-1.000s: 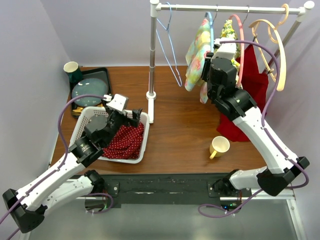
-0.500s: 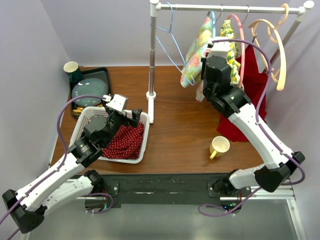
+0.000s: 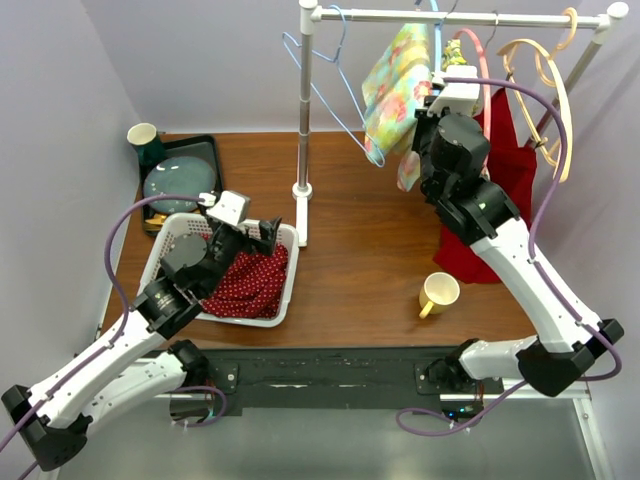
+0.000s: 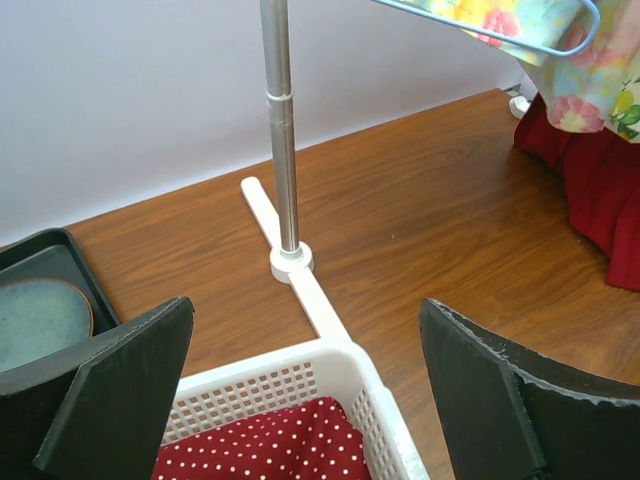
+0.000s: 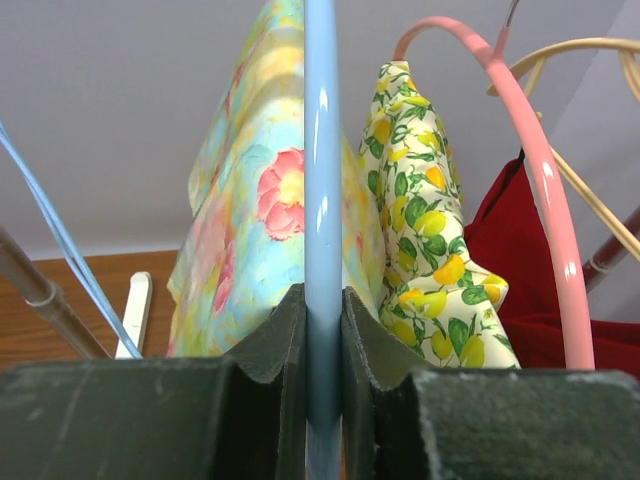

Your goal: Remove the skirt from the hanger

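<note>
Floral skirt (image 3: 396, 85) hangs from the blue hanger (image 5: 322, 200) your right end effector (image 5: 322, 305) clamps; left end effector (image 4: 305, 320) gapes over basket (image 4: 300, 372) holding polka-dot cloth (image 3: 250, 285).

Soft, even light (perhaps overhead)

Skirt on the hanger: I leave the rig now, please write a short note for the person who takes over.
Left gripper: open, holding nothing, above the white basket.
Right gripper: shut on the blue hanger.
Floral skirt: on that hanger, up at the rail.
Done: hanger gripped; a red dotted cloth lies in the basket.
Left: get the skirt off the hanger.
</note>
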Controlling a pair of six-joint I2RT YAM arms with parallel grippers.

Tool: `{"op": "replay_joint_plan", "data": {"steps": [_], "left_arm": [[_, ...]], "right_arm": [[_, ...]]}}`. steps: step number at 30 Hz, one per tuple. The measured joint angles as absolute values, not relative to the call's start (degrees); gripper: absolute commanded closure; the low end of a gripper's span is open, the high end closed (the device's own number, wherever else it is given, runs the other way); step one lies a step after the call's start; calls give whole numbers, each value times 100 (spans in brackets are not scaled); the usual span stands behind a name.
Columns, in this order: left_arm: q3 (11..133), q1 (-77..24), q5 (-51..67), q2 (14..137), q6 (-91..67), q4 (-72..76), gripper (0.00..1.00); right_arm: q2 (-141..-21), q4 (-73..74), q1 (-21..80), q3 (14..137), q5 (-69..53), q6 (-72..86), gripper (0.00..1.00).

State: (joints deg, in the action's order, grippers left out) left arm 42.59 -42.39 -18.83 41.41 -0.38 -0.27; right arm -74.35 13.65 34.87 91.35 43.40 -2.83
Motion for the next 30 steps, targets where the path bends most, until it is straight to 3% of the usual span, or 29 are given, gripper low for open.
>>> {"op": "replay_joint_plan", "data": {"steps": [30], "left_arm": [[4228, -4239, -1964, 4268, 117, -12, 0]], "right_arm": [[-6490, 1597, 3485, 8346, 3463, 137, 100]]}}
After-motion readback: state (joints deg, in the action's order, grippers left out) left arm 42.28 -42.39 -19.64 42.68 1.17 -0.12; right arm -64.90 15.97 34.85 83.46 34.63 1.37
